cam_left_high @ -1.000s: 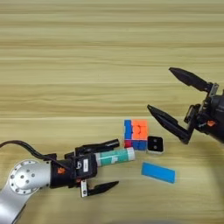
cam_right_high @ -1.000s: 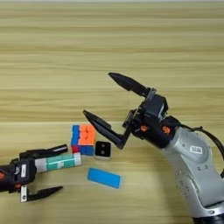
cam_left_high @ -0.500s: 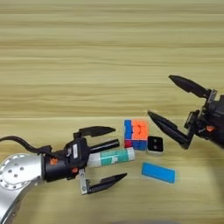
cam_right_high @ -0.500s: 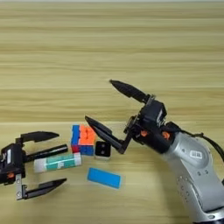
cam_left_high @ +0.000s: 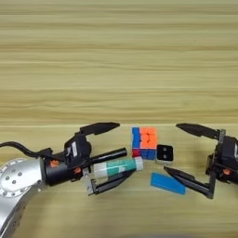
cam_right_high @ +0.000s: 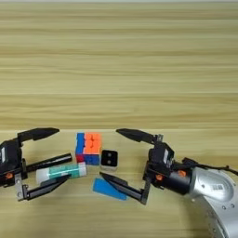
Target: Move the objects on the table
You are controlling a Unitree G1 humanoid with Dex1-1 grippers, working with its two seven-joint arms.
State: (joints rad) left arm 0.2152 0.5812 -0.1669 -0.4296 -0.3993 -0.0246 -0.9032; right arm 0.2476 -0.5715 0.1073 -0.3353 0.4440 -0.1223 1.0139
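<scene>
On the light wooden table [cam_left_high: 119, 69], my left gripper [cam_left_high: 127, 148] is open. Its fingers straddle the black pen [cam_left_high: 109, 155] and the white glue stick with a green label [cam_left_high: 116, 166], which lie side by side. Just right of them sits the multicoloured puzzle cube [cam_left_high: 145, 142], with the tiny black-and-white cube [cam_left_high: 164, 153] touching its right side. My right gripper [cam_right_high: 109, 153] is open too, one finger above that tiny cube [cam_right_high: 109, 158] and the other below it. The lower finger lies over the edge of the flat blue block [cam_left_high: 168, 183].
All the objects cluster near the table's front edge between the two arms. The left arm's silver shell [cam_left_high: 16, 179] fills the bottom left corner, and the right arm's shell [cam_right_high: 211, 186] the bottom right. Bare planks stretch across the far half.
My left gripper has spread its fingers and risen, still around the pen and glue stick. My right gripper has come down to bracket the tiny cube. The objects stay put.
</scene>
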